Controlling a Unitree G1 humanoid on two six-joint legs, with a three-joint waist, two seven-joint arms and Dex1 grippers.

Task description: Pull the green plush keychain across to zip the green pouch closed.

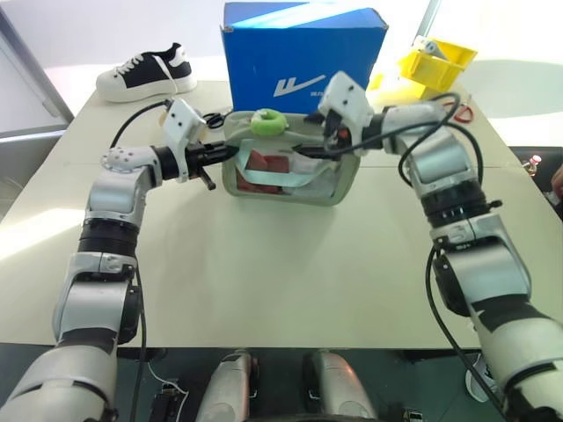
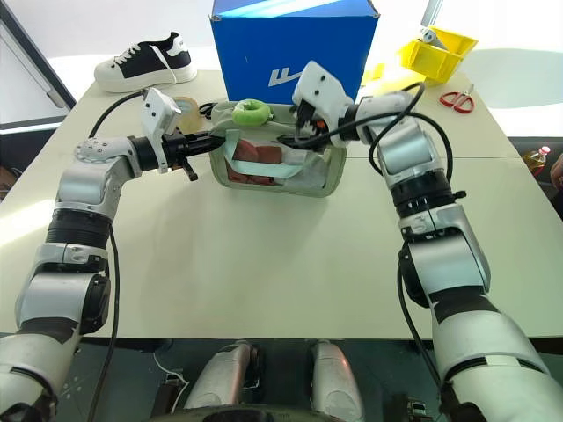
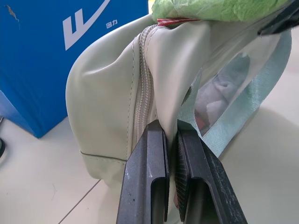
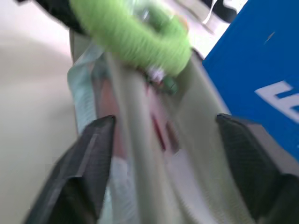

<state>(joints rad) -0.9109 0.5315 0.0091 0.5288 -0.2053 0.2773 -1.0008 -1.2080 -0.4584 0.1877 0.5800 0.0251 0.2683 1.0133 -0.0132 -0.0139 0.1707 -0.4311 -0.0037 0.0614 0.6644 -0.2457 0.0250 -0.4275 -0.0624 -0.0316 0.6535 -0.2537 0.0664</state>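
The green pouch stands mid-table with its clear window side toward me and reddish contents inside. The green plush keychain rests on the pouch's top, toward its left half. My left gripper is shut on the fabric at the pouch's left end; the left wrist view shows its fingers pinching the pale material beside the zipper seam. My right gripper is open over the right part of the pouch's top, its fingers straddling the zipper line with the keychain just ahead of them.
A blue shoebox stands right behind the pouch. A black-and-white sneaker lies at the back left, a tan tape roll beside the left gripper. A yellow bin and red scissors are at the back right.
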